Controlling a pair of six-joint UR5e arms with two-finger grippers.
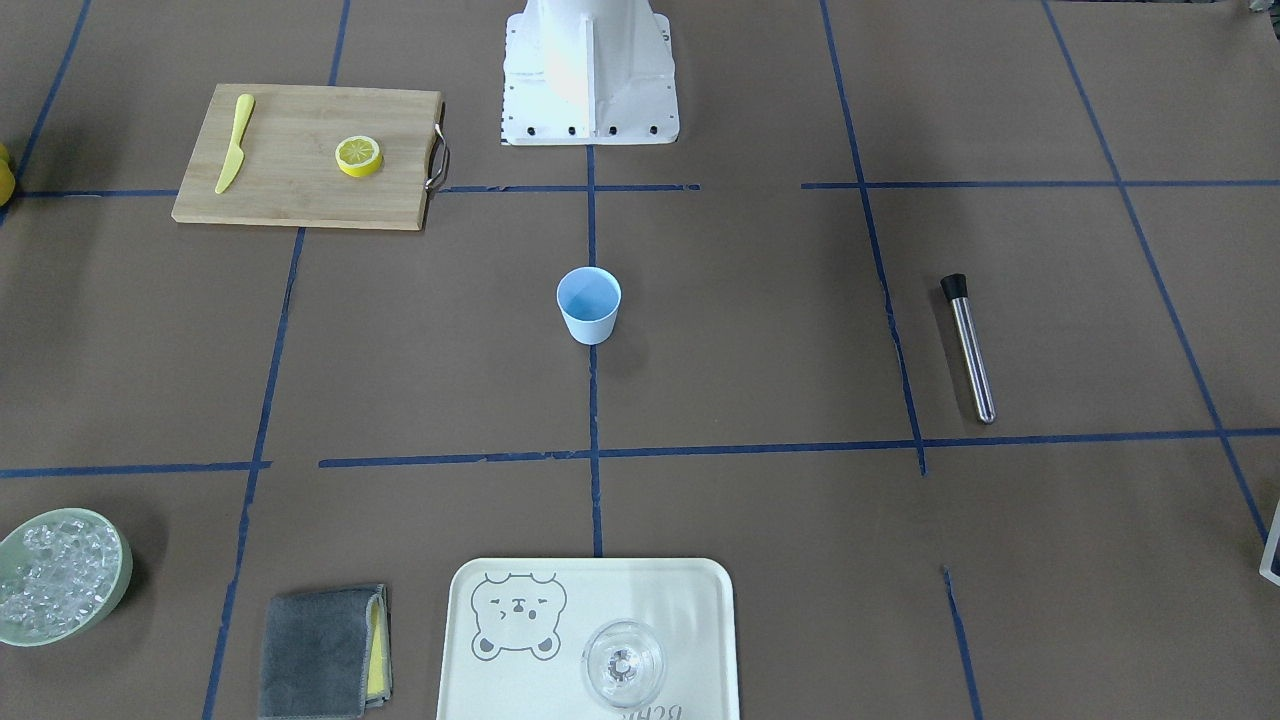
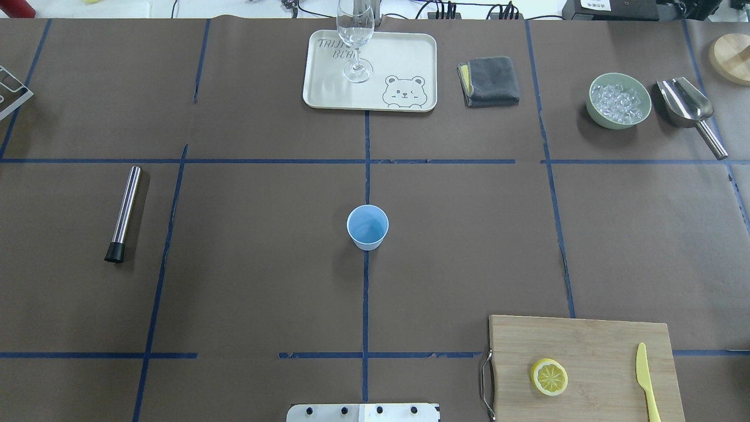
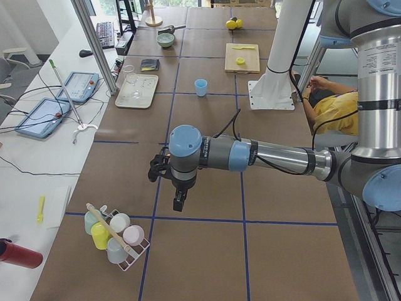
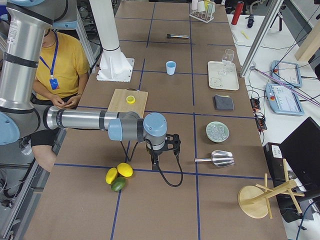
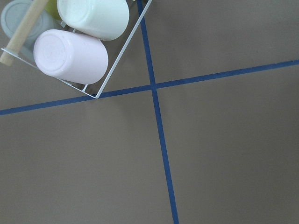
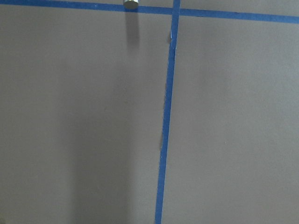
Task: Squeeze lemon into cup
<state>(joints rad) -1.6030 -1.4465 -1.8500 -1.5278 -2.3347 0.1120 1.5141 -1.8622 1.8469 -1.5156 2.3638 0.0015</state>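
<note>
The lemon (image 1: 358, 155), a thick yellow disc of slices, lies on a wooden cutting board (image 1: 300, 205) near the robot's right side; it also shows in the overhead view (image 2: 549, 376). The light-blue cup (image 1: 589, 305) stands upright at the table's centre (image 2: 367, 227), far from the lemon. Neither gripper shows in the overhead or front views. My left gripper (image 3: 178, 204) hangs over the table's left end, beside a rack of cups. My right gripper (image 4: 156, 159) hangs over the right end, near the whole fruit. I cannot tell whether either is open or shut.
A yellow plastic knife (image 2: 646, 384) lies on the board. A tray (image 2: 404, 53) holds a clear glass (image 2: 355, 35). A grey cloth (image 2: 489, 81), a green bowl of ice (image 2: 619, 99), a steel scoop (image 2: 688, 108) and a steel rod (image 2: 124, 214) lie around. The cup rack (image 5: 70, 51) is near the left gripper.
</note>
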